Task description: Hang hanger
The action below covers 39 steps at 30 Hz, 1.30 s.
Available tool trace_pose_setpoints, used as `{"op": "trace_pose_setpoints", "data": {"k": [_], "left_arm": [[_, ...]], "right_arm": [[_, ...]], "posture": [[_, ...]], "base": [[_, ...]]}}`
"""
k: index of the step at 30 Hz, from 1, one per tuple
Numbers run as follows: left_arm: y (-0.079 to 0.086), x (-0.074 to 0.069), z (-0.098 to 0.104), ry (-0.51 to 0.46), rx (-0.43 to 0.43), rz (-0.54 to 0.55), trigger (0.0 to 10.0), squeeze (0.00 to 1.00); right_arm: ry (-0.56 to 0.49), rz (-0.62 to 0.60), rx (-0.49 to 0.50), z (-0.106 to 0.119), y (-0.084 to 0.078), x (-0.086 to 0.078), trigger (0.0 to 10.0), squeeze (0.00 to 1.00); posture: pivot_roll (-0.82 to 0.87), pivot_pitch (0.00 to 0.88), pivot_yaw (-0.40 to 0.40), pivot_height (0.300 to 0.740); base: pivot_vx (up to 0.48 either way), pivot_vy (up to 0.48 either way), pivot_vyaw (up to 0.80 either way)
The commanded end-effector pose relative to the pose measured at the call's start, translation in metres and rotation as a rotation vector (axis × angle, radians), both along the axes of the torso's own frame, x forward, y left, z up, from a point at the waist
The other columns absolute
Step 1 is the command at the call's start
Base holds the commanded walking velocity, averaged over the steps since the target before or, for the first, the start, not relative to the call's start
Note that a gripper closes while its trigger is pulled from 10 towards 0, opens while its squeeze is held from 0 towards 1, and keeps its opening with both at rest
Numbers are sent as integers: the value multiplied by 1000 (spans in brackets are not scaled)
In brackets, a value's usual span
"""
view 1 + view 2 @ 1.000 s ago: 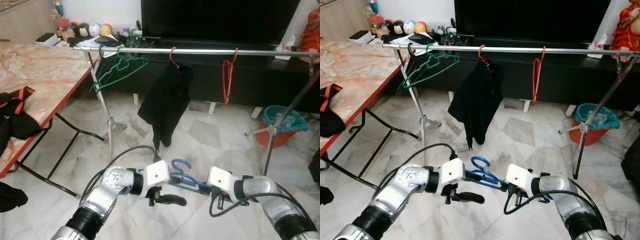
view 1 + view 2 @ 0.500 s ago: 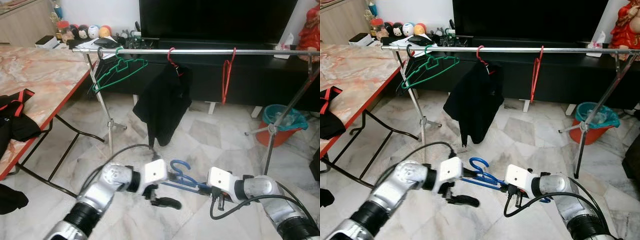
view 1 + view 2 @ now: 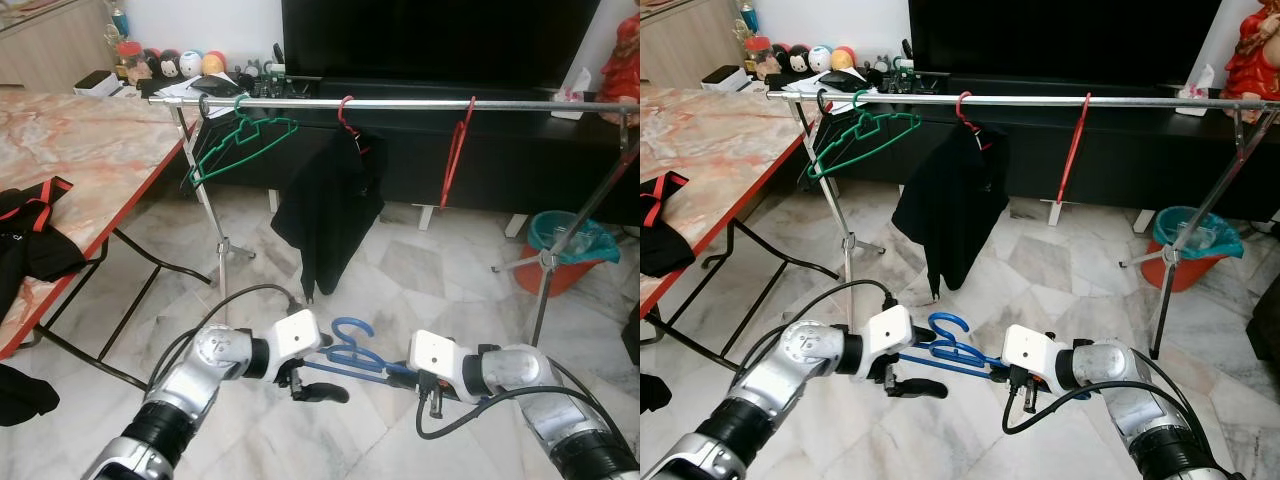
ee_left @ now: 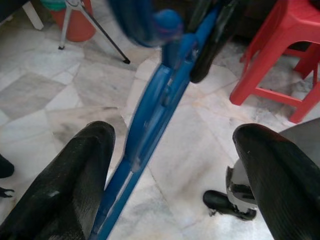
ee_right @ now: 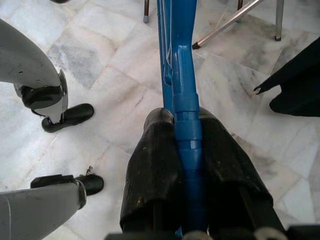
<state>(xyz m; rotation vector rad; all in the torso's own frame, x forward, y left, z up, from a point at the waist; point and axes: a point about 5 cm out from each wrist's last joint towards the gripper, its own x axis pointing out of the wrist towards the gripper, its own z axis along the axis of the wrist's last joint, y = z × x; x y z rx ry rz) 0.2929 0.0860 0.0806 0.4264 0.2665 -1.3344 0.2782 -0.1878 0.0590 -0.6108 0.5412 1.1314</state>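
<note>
High above marble floor (image 3: 420, 270), right gripper (image 5: 186, 150) jaws clamped on blue hanger (image 3: 352, 352), left gripper (image 4: 165, 175) jaws wide apart around it

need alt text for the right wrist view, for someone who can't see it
Two black fingers of the right gripper are clamped on a blue hanger, which runs away from the camera over a marble tile floor. The legs of the robot's base are at one side, a dark garment at the other.

blue hanger (image 3: 352, 352); green hanger (image 3: 240, 140); red hanger (image 3: 455, 150); black garment (image 3: 330, 205); bucket (image 3: 560, 250) probably teal-over-orange.
</note>
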Motion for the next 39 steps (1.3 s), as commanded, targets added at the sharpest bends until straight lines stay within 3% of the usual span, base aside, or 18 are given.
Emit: {"op": "trace_pose_setpoints", "data": {"k": [1,7,15,16,17,18,19,20,21,39], "left_arm": [[1,3,0,-6,0,8,10000,0],[1,6,2,-26,-11,20,10000,0],[3,-3,-7,59,21,-72,10000,0],[2,-5,-8,69,19,-83,6745,0],[2,-5,-8,69,19,-83,6745,0],[1,-5,-8,72,16,-85,3843,0],[1,-5,-8,71,16,-85,2941,0],[1,-5,-9,70,16,-86,2941,0],[1,-5,-9,71,16,-87,0,0],[0,-6,-10,73,15,-107,0,0]], "right_arm": [[4,10,-5,0,1,-2,10000,0],[19,20,7,1,2,-5,10000,0],[25,38,23,2,6,-8,10000,0],[25,40,23,2,7,-8,10000,0],[25,40,23,2,7,-8,10000,0],[24,40,23,2,8,-8,10000,0],[23,42,23,2,8,-8,10000,0],[22,43,23,2,8,-8,10000,0],[22,45,25,3,9,-8,10000,0],[21,54,32,3,12,-7,10000,0]], "posture": [[-85,0,17,740],[-89,0,23,740],[-89,0,26,740],[-89,0,26,740],[-89,0,26,740],[-89,0,26,740],[-89,0,26,740],[-89,0,26,740],[-90,0,27,740],[-88,0,28,740]], "base": [[0,0,0],[0,0,0],[0,0,0],[0,0,0],[0,0,0],[0,0,0],[0,0,0],[0,0,0],[0,0,0],[0,0,0]]}}
